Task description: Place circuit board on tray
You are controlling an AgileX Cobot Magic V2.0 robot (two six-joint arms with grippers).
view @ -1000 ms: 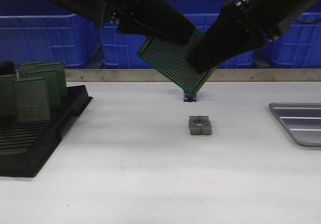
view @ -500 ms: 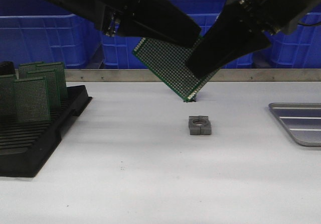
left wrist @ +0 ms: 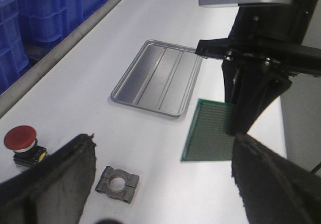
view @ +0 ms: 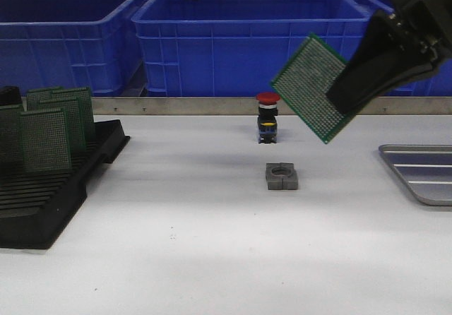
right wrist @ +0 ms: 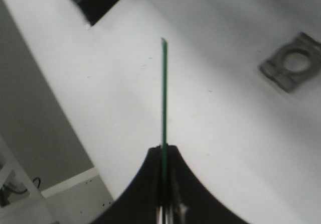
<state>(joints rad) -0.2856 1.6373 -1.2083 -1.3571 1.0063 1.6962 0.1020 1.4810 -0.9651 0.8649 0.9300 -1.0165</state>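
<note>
While the right gripper (view: 344, 97) has its fingers clamped on the circuit board (view: 313, 86), the board hangs tilted above the bench (view: 212, 244), left of the tray (view: 417, 185) at the right edge. High up, just left of the middle, the left gripper's (left wrist: 163, 184) fingers are spread apart, holding nothing.

Electronics workshop: blue crates (view: 233, 39), PCB rack (view: 49, 181)
</note>
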